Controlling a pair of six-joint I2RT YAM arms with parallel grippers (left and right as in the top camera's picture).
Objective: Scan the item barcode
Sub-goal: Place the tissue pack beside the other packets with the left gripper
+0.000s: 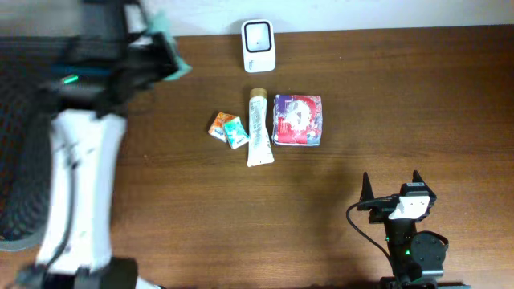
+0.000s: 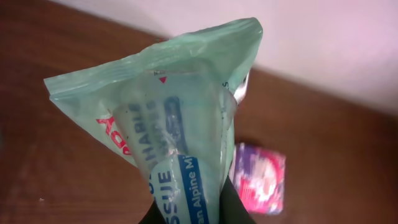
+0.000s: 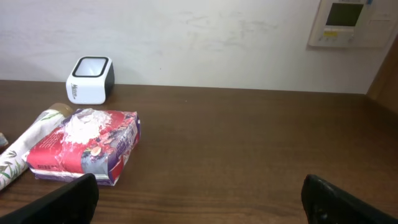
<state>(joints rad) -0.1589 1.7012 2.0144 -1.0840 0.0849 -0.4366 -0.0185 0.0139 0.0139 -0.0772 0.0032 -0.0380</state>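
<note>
The left gripper (image 1: 157, 53) is raised over the far left of the tabletop (image 1: 418, 96), and its jaws are closed on a pale green tissue pack (image 2: 168, 99). In the left wrist view the pack fills about a third of the frame. It stands up out of the jaws with its crumpled top edge highest, and blue and red print shows through the film; no barcode can be made out on this face.

The white scanner (image 1: 259, 46) stands at the far edge of the tabletop near the middle, by the wall, well to the right of the held pack.

Nearer than the scanner lies a small group of goods:
- A white tube (image 1: 258, 130) lies lengthwise, with its tan cap toward the scanner.
- A purple and red packet (image 1: 298, 120) lies just right of the tube.
- A small teal packet (image 1: 234, 133) lies just left of the tube, touching a small orange packet (image 1: 218, 126).

The right gripper (image 1: 391, 183) sits at the near right, well apart from the goods. Its jaws are spread wide and hold nothing, and they point toward the far wall.
</note>
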